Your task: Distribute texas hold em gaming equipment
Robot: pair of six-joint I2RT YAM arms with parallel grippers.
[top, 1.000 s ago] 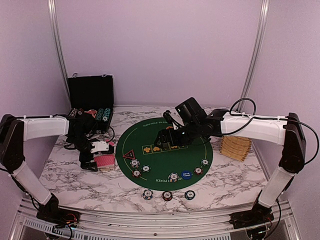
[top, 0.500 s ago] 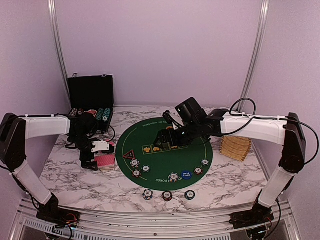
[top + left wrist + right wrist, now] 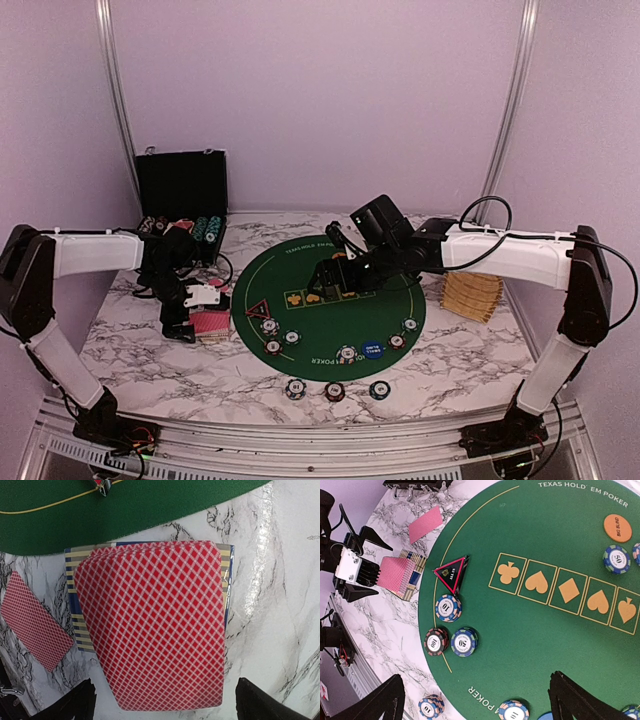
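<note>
Straight below the left claw point(image 3: 165, 689), spread wide and gripping nothing: the stack of cards point(image 3: 150, 625), centred under the gap, flanked by both fingers. Long axis pointing ahead, away from the claw, toward the green mat point(image 3: 125, 505) just beyond. Off to one side, a single card point(image 3: 35, 620), slanted. Well apart over the mat, the right claw point(image 3: 475, 695), likewise spread and empty, clearly the farther arm.

The marble-patterned table point(image 3: 280, 580) looks glossy, the green mat point(image 3: 545, 645) matt felt, the red-backed playing cards point(image 3: 150, 625) smooth.
</note>
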